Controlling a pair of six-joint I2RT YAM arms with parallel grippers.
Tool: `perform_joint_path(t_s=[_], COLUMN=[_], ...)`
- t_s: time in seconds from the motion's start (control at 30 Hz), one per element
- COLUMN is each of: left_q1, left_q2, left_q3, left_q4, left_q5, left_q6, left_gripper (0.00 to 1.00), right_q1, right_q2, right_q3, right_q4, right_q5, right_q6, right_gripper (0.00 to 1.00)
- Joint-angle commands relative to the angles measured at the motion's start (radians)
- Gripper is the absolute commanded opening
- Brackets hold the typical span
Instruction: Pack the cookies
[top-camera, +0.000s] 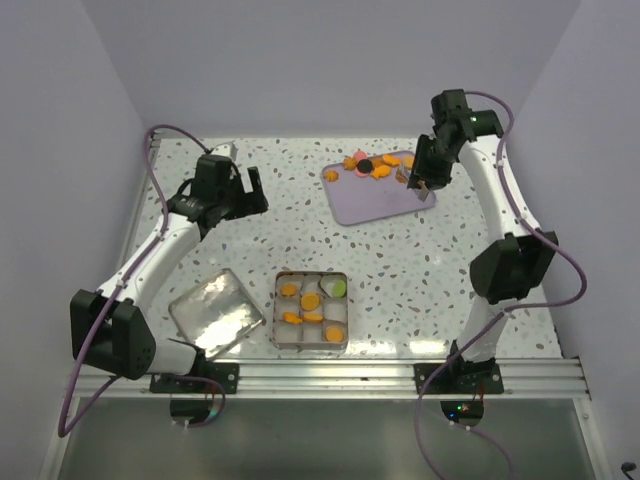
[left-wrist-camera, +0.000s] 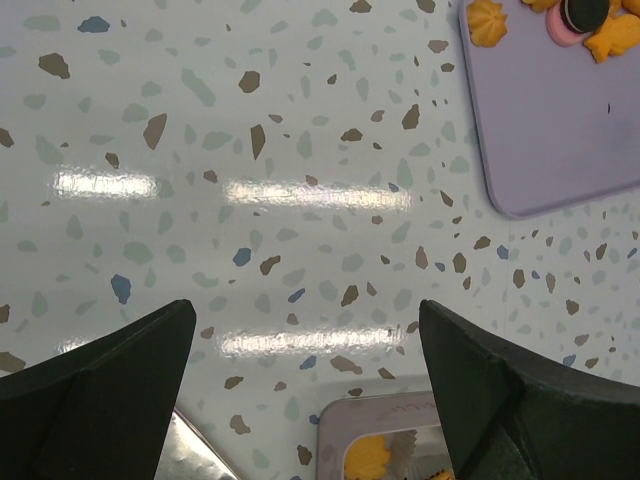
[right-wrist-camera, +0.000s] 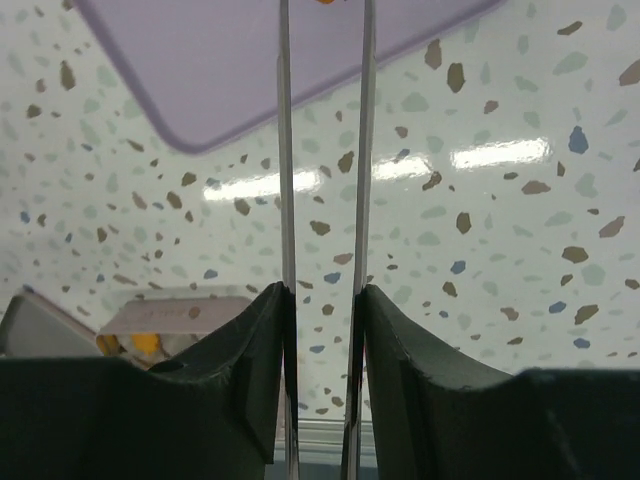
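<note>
Several orange cookies (top-camera: 378, 168), with a dark one (top-camera: 366, 164) on a pink one, lie at the far end of a purple tray (top-camera: 375, 200). A square tin (top-camera: 345, 345) with white paper cups holds several orange cookies (top-camera: 310, 299) and a green one (top-camera: 339, 289). My right gripper (top-camera: 421, 184) is over the tray's right edge, shut on metal tweezers (right-wrist-camera: 283, 150). A bit of orange (right-wrist-camera: 325, 2) shows between the tweezer tips at the frame's top edge. My left gripper (top-camera: 247, 190) is open and empty above the bare table, left of the tray.
The tin's shiny lid (top-camera: 213, 312) lies left of the tin. In the left wrist view the tray (left-wrist-camera: 560, 130) is at upper right, and the tin's corner (left-wrist-camera: 350, 420) and the lid's edge (left-wrist-camera: 195, 455) are below my open gripper (left-wrist-camera: 305, 335). Pale lavender walls enclose the table.
</note>
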Motion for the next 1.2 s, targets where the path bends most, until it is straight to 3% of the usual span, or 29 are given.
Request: perform_joint_path(t_s=[0.0, 0.17, 0.3, 0.6, 0.9, 1.17], left_q1=[-0.004, -0.004, -0.004, -0.006, -0.006, -0.006], left_q2=[-0.019, -0.029, -0.048, -0.097, -0.123, -0.15], left_q3=[0.029, 0.015, 0.0, -0.048, -0.048, -0.074], left_q4=[0.047, 0.054, 0.065, 0.064, 0.051, 0.044], left_q5=[0.002, 0.004, 0.01, 0.011, 0.016, 0.01], left_q6=[-0.004, -0.011, -0.027, -0.039, -0.039, -0.033], left_gripper=[1.0, 1.0, 1.0, 1.0, 1.0, 1.0], right_q1=[0.035, 0.13, 0.252, 0.286, 0.346, 0.435], right_q2=[-0.184, -0.347, -0.523, -0.806, -0.857, -0.88], right_q3=[-0.101, -0.24, -0.44, -0.809, -0.846, -0.912], right_q4=[0.029, 0.045, 0.055, 0.103, 0.083, 0.029], right_q5=[-0.109, -0.235, -0.324, -0.508, -0.533, -0.462], right_q6=[-0.013, -0.033, -0.046, -0.016, -0.003, 0.02], right_gripper=[0.32, 0.32, 0.32, 0.32, 0.33, 0.33])
